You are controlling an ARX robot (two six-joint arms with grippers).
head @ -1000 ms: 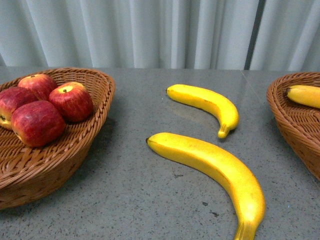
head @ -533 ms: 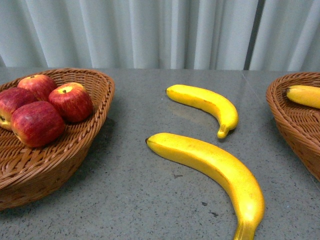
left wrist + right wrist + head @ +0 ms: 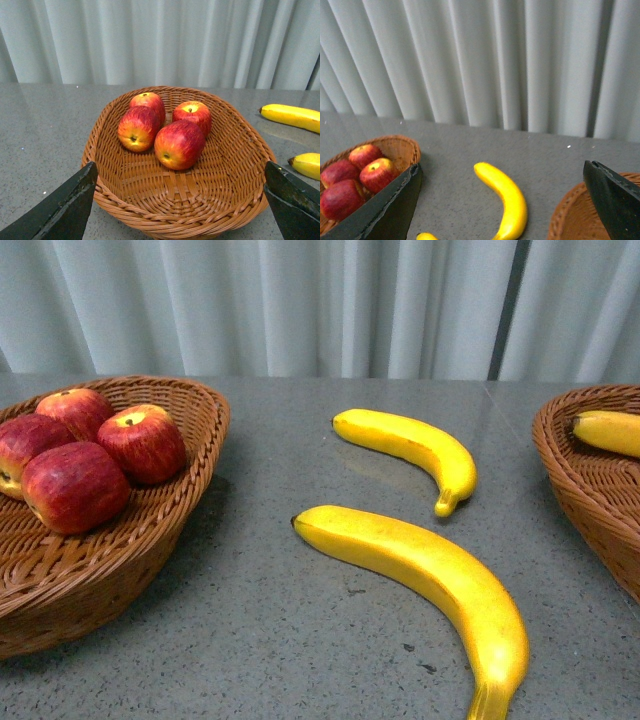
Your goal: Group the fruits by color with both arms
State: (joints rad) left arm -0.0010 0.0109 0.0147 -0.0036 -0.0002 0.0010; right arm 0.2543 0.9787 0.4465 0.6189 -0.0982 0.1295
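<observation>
Several red apples (image 3: 143, 443) lie in the left wicker basket (image 3: 120, 540). Two yellow bananas lie on the grey table: a far one (image 3: 420, 450) and a nearer, larger one (image 3: 430, 575). Another banana (image 3: 610, 430) lies in the right wicker basket (image 3: 575, 480). Neither gripper shows in the front view. My left gripper (image 3: 180, 172) is open and empty, above the near rim of the apple basket (image 3: 175, 205), short of the apples (image 3: 180, 144). My right gripper (image 3: 502, 166) is open and empty, high above the table with the far banana (image 3: 507, 205) between its fingers (image 3: 390, 210).
A pale pleated curtain (image 3: 320, 300) hangs behind the table. In the right wrist view the apple basket (image 3: 402, 145) is beside one finger and the right basket's rim (image 3: 570, 215) beside the other. The nearer banana's tip (image 3: 427, 236) shows at the picture's edge.
</observation>
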